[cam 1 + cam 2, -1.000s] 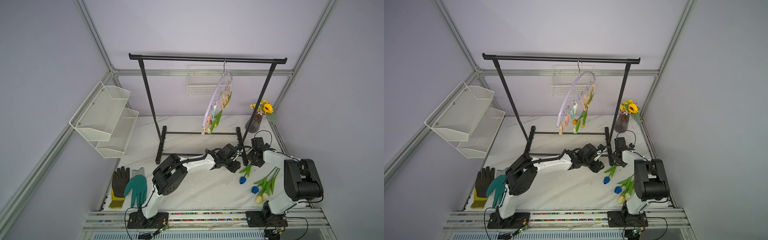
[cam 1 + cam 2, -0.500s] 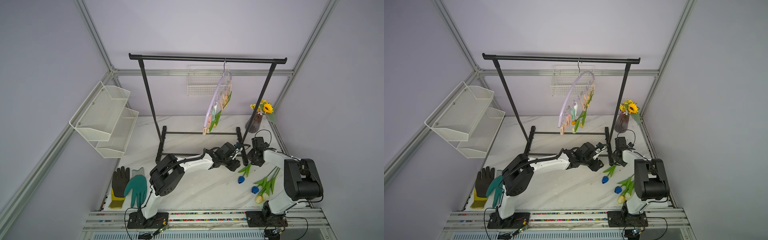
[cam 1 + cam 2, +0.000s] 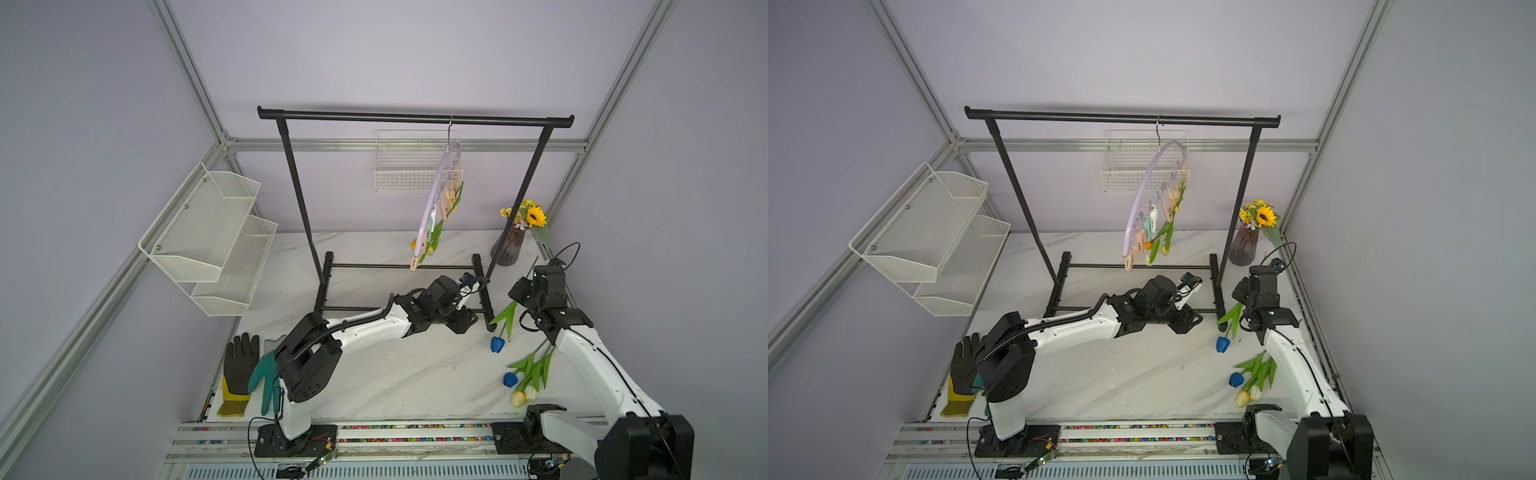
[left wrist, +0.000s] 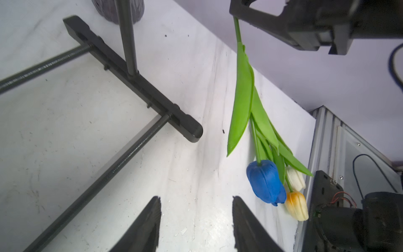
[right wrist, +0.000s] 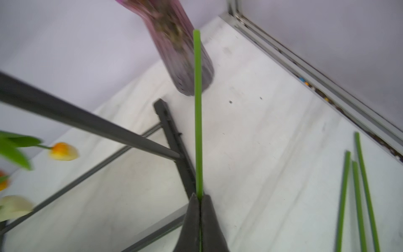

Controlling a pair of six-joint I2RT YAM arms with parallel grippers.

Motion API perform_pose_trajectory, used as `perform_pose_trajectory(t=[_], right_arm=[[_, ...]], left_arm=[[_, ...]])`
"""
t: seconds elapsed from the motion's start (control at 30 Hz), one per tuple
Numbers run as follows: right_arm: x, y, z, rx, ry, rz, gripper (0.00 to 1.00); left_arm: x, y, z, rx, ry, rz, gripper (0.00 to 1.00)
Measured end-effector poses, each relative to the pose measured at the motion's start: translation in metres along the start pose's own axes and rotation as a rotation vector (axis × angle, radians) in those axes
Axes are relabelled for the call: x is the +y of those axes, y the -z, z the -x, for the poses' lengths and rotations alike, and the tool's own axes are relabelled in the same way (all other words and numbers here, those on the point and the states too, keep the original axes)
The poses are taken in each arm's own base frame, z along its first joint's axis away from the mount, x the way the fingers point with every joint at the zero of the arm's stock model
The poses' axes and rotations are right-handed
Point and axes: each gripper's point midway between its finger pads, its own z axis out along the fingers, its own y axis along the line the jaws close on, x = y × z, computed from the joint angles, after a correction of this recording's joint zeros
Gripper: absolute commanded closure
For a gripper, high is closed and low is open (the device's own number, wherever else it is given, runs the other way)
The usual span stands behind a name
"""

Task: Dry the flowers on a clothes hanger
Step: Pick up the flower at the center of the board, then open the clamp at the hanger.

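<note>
The blue tulip (image 3: 497, 344) hung head-down, higher than a second before, its stem (image 5: 198, 109) now pinched in the right gripper (image 5: 199, 197), whose jaws had closed. The left gripper (image 4: 195, 199) stayed spread and empty nearby. Clipped tulips (image 3: 1160, 237) hung from the lilac clothes hanger (image 3: 432, 199). Loose tulips (image 3: 530, 374) lay on the marble table (image 3: 395, 374).

Left arm (image 3: 370, 334): white shell links between black joint housings; the big shoulder block has rows of small holes.
Right arm (image 3: 590, 365): the same white links and boxy black joints.
Hose (image 3: 357, 322): black, ribbed, running along the left arm.
Wire (image 3: 570, 243): thin, black, looped at the right wrist.
Left fingers (image 4: 144, 227): black, tapering, with finely ridged inner faces.
Right fingers (image 5: 210, 222): black wedges.
Base plates (image 3: 286, 442): black, with thin red wires.
</note>
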Motion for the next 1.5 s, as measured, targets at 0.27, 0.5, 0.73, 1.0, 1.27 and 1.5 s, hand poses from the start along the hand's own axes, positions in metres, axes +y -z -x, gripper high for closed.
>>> perform_pose_trajectory(t=[0.27, 0.5, 0.73, 1.0, 1.27, 1.5], right_arm=[[0.079, 0.061, 0.042, -0.185, 0.127, 0.451, 1.0], [0.121, 0.078, 0.041, -0.186, 0.208, 0.699, 1.0], [0.148, 0.094, 0.046, -0.222, 0.256, 0.852, 1.0], [0.17, 0.083, 0.053, -0.222, 0.26, 0.878, 1.0], [0.206, 0.072, 0.061, -0.239, 0.281, 0.889, 1.0], [0.247, 0.059, 0.059, -0.215, 0.308, 0.942, 1.0]], left_arm=[[0.027, 0.018, 0.01, -0.004, -0.027, -0.084, 0.38], [0.039, 0.036, -0.039, 0.102, -0.101, -0.177, 0.34], [0.07, 0.059, -0.071, 0.12, -0.091, -0.224, 0.33], [0.124, 0.089, -0.067, 0.053, -0.012, -0.205, 0.36], [0.144, 0.14, -0.007, -0.151, -0.036, -0.133, 0.37], [0.157, 0.184, 0.051, -0.345, -0.047, -0.053, 0.38]])
